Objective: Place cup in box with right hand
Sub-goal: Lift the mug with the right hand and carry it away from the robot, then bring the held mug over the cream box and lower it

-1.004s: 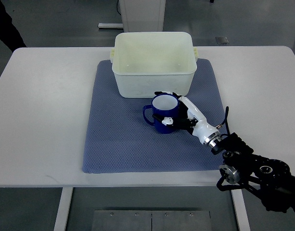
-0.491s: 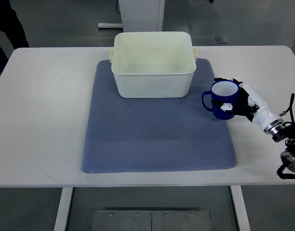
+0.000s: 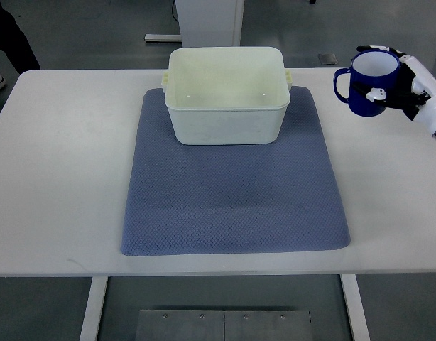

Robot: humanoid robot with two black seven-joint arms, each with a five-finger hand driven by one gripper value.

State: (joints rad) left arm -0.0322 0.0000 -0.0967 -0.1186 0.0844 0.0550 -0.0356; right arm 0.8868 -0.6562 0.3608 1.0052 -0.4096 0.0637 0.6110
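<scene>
The right hand [image 3: 402, 89] comes in from the right edge near the top of the view, its fingers wrapped around the cup [image 3: 369, 83], one white-tipped finger crossing the cup's blue wall. The cup is upright, mouth up and white inside, its handle pointing left toward the box [image 3: 226, 99]. It appears to be held above the table [image 3: 69, 156], off to the right of the mat [image 3: 232, 192] and clear of it, though height is hard to judge from this steep angle. The box sits at the far end of the mat, open and with nothing inside, well apart from the cup and directly to its left. So the coming move turns on a leftward carry: the cup must travel across the gap, over the box's right wall, and then down into the opening. Since the cup's rim and the box's rim lie at about the same level in the picture, I judge the path to be nearly straight sideways. The left arm is not visible.
</scene>
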